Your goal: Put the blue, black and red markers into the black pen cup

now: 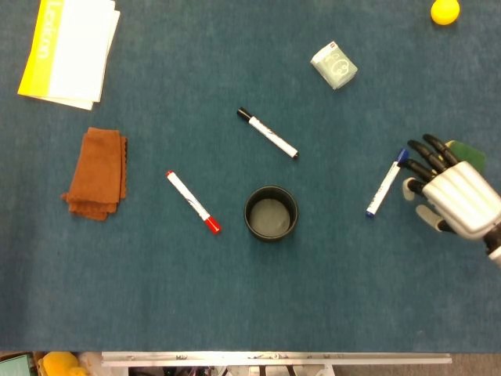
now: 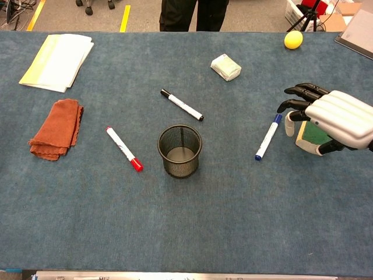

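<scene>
The black mesh pen cup (image 1: 271, 213) (image 2: 179, 150) stands upright mid-table with nothing inside. A red-capped marker (image 1: 192, 201) (image 2: 123, 147) lies to its left, a black-capped marker (image 1: 268, 133) (image 2: 182, 105) behind it, and a blue-capped marker (image 1: 387, 182) (image 2: 268, 136) to its right. My right hand (image 1: 449, 192) (image 2: 326, 116) hovers just right of the blue marker, fingers apart and pointing toward it, holding nothing. The left hand is out of both views.
A green-and-yellow sponge (image 2: 310, 135) lies partly under my right hand. A white packet (image 1: 334, 65), a yellow ball (image 1: 445, 11), a folded brown cloth (image 1: 97, 172) and a yellow-and-white booklet (image 1: 70, 48) lie around the table. A person's legs (image 2: 192, 14) stand beyond the far edge.
</scene>
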`<act>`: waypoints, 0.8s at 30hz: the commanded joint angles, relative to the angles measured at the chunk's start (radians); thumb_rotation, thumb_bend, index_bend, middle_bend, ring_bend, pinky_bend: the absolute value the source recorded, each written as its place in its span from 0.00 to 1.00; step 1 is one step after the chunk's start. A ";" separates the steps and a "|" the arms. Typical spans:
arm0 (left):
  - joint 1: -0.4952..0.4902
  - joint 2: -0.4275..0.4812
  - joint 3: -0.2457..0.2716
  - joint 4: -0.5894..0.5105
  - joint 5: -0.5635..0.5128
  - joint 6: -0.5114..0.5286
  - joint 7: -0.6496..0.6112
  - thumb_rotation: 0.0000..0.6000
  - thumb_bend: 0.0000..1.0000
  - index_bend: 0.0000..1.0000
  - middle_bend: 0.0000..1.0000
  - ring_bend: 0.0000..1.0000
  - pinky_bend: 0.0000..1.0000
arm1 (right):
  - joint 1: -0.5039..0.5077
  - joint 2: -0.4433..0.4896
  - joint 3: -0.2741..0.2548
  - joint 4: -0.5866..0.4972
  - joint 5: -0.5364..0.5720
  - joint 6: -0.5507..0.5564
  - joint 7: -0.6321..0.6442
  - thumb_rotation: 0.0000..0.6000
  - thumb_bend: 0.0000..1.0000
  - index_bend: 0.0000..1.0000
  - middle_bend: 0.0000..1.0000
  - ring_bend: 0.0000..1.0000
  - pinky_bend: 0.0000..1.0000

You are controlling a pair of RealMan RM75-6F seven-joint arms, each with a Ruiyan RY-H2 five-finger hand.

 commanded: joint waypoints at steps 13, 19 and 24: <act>0.003 0.011 0.006 -0.001 0.004 -0.005 -0.022 1.00 0.33 0.32 0.25 0.17 0.18 | 0.098 -0.127 -0.009 0.134 0.026 -0.130 -0.100 1.00 0.29 0.51 0.25 0.02 0.01; 0.003 0.011 0.006 0.003 0.004 -0.007 -0.026 1.00 0.33 0.32 0.25 0.17 0.18 | 0.117 -0.148 -0.014 0.154 0.032 -0.139 -0.106 1.00 0.28 0.51 0.25 0.02 0.01; 0.002 0.012 0.006 0.001 0.003 -0.009 -0.026 1.00 0.33 0.31 0.25 0.17 0.18 | 0.130 -0.161 -0.013 0.168 0.041 -0.135 -0.100 1.00 0.25 0.51 0.25 0.02 0.01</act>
